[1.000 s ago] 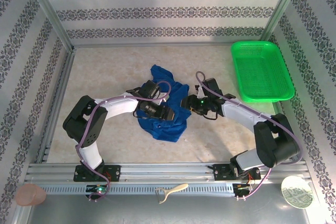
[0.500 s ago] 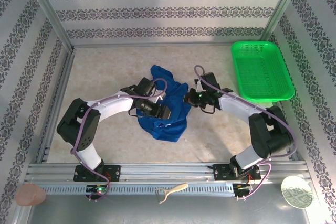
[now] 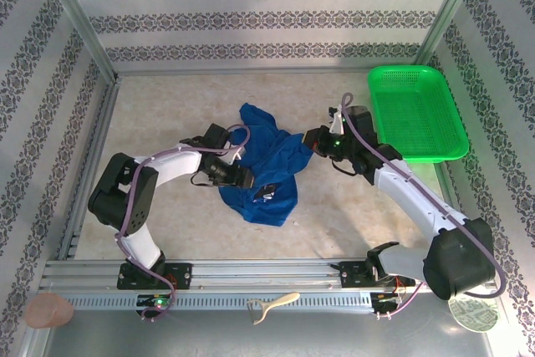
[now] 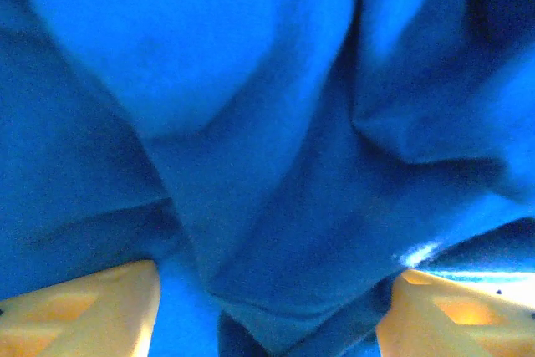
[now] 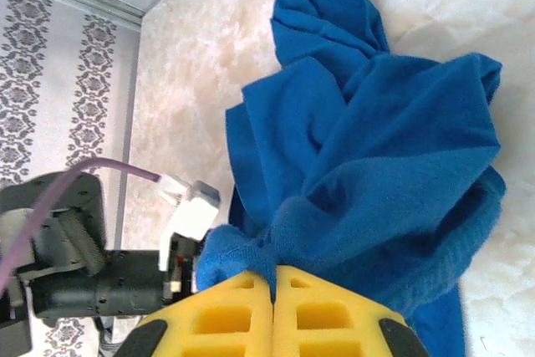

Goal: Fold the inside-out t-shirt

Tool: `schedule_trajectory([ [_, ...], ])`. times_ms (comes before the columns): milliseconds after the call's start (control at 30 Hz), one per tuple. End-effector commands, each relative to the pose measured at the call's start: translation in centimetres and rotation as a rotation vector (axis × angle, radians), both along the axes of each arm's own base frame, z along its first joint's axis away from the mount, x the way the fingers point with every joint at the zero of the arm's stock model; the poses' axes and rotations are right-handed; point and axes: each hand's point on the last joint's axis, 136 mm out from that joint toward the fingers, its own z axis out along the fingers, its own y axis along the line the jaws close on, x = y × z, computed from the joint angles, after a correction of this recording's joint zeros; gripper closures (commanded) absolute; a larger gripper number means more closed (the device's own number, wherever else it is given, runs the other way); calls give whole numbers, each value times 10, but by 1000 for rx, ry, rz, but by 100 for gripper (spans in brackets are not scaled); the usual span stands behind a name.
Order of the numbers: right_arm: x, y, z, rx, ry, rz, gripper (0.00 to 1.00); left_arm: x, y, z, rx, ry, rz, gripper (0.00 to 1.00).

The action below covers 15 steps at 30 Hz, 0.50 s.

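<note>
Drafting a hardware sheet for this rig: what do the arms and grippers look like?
The left arm and right arm have white link shells with black joints and bases, and a purple cable loops along each. A green light glows by the right wrist. The left gripper and right gripper carry yellow moulded fingers with rectangular recesses.

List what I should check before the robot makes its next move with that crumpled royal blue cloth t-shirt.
1. Right gripper gripping the royal blue cloth t-shirt: ok, jaws shut on a fold.
2. Left gripper ready to grab: ok, open, with cloth between its fingers.
3. Shirt spread flat on the table: not ok, it is bunched up.
4. Green plastic mesh basket out of the way: ok, it sits apart from the shirt.
5. Shirt turned right side out: cannot tell.
</note>
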Motion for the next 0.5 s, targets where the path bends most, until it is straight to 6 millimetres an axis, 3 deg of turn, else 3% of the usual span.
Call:
schedule_trajectory([
  [0, -7, 2, -22, 1, 60, 6, 100, 17, -6, 57, -58, -118, -6, 32],
  [100, -9, 5, -28, -2, 70, 17, 100, 24, -21, 111, -158, -217, 9, 28],
  [200, -10, 8, -28, -4, 67, 25, 100, 25, -43, 149, -228, -283, -17, 27],
  [333, -9, 10, -28, -4, 66, 26, 100, 13, -81, 164, -225, -316, -111, 26],
  [467, -8, 11, -26, 2, 64, 28, 100, 2, -114, 155, -186, -330, -194, 26],
])
